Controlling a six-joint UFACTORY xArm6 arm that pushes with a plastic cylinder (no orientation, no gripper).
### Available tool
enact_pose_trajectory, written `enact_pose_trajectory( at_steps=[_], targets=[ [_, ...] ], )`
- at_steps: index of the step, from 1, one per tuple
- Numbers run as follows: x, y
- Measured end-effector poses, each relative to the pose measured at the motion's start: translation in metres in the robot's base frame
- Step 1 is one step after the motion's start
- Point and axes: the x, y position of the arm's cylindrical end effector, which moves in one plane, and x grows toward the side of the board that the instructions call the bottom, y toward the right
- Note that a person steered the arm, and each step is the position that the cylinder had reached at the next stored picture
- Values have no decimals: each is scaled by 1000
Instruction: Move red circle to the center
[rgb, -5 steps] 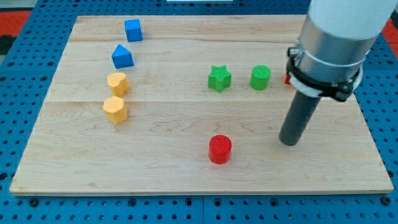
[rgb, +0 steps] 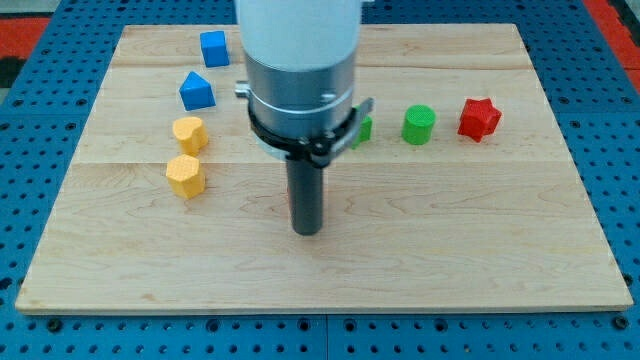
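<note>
My tip (rgb: 306, 231) rests on the wooden board (rgb: 480, 240), a little left of the middle and toward the view's bottom. The red circle is not plainly in view. Only a thin reddish sliver (rgb: 291, 203) shows at the rod's left edge, so the rod seems to hide the circle. The arm's wide grey body covers the middle of the board above the tip.
A blue cube (rgb: 213, 47) and a blue wedge-like block (rgb: 196, 91) sit at the top left. Two yellow blocks (rgb: 188, 133) (rgb: 185, 175) lie below them. A green star (rgb: 363, 128), partly hidden by the arm, a green circle (rgb: 419, 124) and a red star (rgb: 478, 118) lie at the right.
The arm has swept from the view's right to left of centre. The red circle, then plainly visible at the bottom middle, no longer shows. The red star is now uncovered.
</note>
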Motion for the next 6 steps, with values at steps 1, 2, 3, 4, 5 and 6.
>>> enact_pose_trajectory(
  at_steps=[1,2,3,4,5,6],
  targets=[
    [-4,-4],
    [-26,-4],
    [-48,-4],
    [-59,-4],
    [-59,4],
    [-59,6]
  ],
)
